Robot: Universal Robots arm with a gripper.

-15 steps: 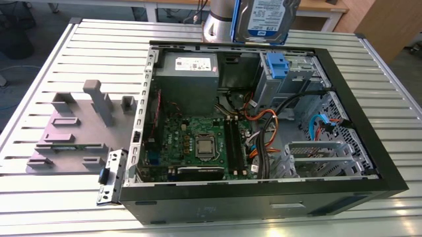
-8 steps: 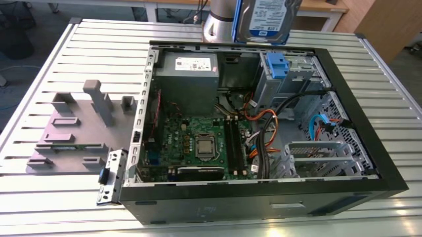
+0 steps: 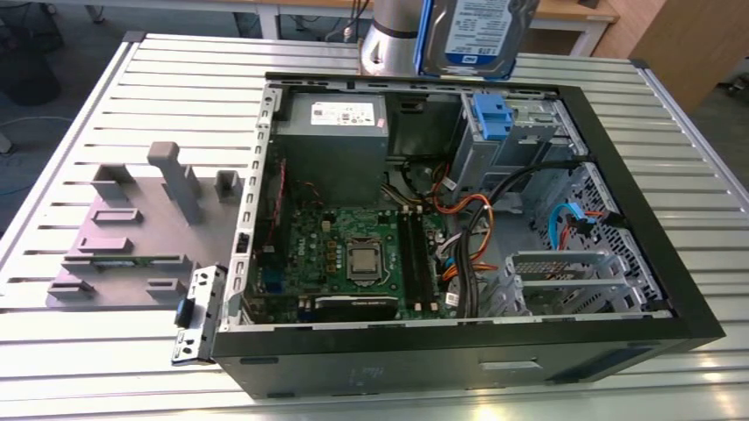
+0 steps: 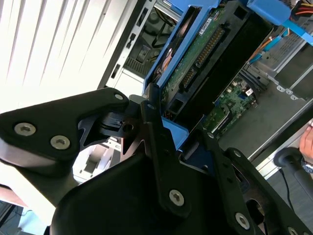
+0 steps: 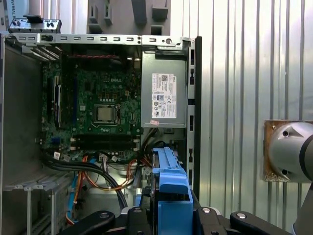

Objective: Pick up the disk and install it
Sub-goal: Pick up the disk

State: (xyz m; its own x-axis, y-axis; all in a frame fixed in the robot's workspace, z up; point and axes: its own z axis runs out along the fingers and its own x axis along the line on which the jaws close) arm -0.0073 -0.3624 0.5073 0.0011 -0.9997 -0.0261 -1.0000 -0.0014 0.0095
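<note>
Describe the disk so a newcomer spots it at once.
Start at the open computer case on the slatted table. Above its far edge in the exterior view, by the arm, hangs the disk, gripped in the claw. It is a flat silver slab with a white-and-blue label in a blue frame, unlike the blue latch fixed on the drive cage below.

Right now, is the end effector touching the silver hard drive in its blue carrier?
Touching: in the second wrist view the end effector clamps the hard drive.
</note>
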